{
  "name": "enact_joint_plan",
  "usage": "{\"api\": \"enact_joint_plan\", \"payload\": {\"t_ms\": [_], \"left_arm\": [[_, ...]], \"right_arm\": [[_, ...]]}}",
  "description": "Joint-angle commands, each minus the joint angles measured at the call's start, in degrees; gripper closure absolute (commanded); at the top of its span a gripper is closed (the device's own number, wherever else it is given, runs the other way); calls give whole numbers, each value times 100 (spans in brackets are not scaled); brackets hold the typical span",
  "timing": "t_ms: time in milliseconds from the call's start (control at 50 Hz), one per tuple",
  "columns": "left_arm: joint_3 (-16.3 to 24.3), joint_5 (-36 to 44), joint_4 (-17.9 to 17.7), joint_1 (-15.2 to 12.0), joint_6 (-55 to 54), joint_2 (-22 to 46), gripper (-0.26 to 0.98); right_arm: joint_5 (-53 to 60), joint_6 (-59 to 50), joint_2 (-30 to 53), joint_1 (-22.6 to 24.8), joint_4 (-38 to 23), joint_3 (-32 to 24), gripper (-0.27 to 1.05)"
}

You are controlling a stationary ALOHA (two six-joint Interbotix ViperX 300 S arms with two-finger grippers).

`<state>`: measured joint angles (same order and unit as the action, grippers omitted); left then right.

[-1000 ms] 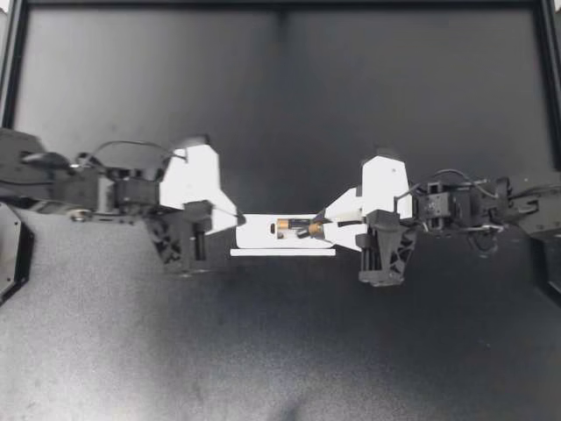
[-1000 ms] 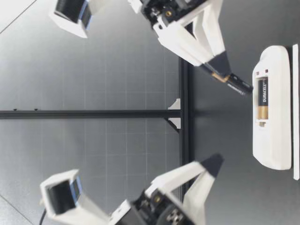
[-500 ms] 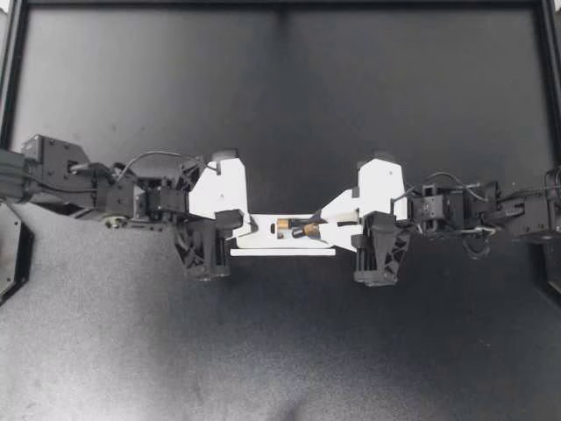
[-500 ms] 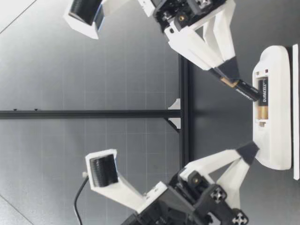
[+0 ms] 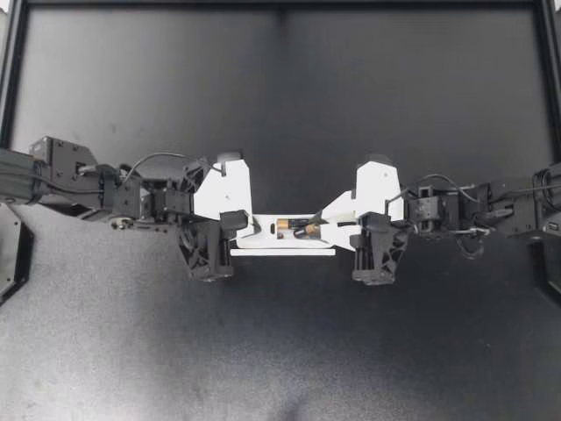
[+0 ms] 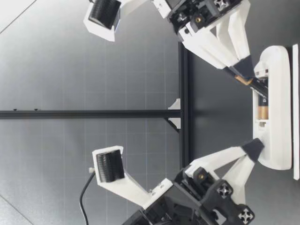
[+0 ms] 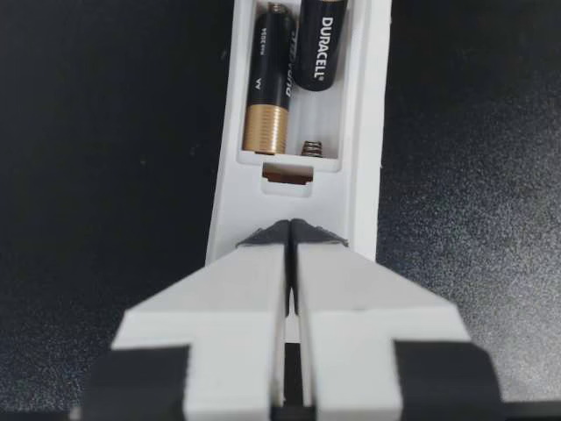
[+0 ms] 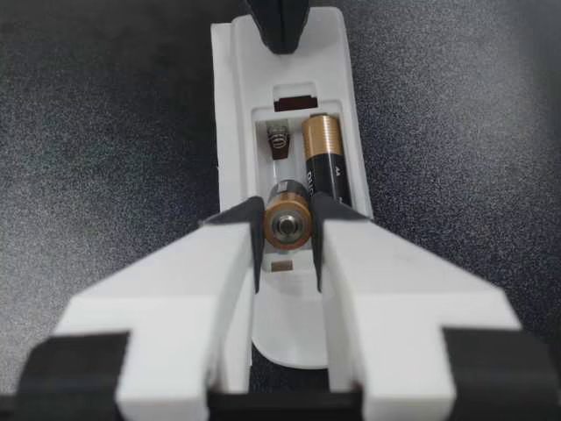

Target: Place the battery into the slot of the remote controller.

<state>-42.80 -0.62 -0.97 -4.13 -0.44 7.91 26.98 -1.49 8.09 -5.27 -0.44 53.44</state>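
White remote slot (image 8: pixel 275 165) — one battery (image 8: pixel 328 162) seated, second battery (image 8: pixel 289 219) pinched in right claw (image 5: pixel 319 227) — left claw (image 5: pixel 253 230) closed, empty.

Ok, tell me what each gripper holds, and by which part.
My right gripper grips the loose battery by its gold end. My left gripper is shut on nothing, tips against the remote.

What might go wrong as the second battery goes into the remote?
The battery in my right gripper is tilted; it may jam against the seated battery or miss the spring. My left gripper rests on the remote at one end only, so it may tip.
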Motion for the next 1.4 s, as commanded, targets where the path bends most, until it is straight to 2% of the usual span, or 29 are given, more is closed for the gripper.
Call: {"api": "enact_joint_plan", "payload": {"t_ms": [0, 620, 720, 980, 1100, 1240, 1380], "left_arm": [[70, -9, 0, -18, -9, -62, 90], [44, -9, 0, -18, -9, -88, 90], [44, -9, -9, -18, -9, -88, 90], [35, -9, -9, -18, -9, -105, 90], [26, -9, -9, -18, -18, -105, 90], [18, -9, -18, -18, -26, -105, 90], [9, -9, -53, -18, -26, -105, 90]], "right_arm": [[-35, 9, -79, -44, -9, -114, 68], [-1151, -9, -70, -44, -132, -606, 65], [-1248, -18, -62, -44, -132, -659, 60], [-1433, -18, -62, 62, -141, -809, 30], [-1397, -53, -105, 123, -141, -844, 28], [-1310, -510, -352, 167, 62, -738, 28], [-844, -1846, -747, 167, 290, -343, 32]]}}
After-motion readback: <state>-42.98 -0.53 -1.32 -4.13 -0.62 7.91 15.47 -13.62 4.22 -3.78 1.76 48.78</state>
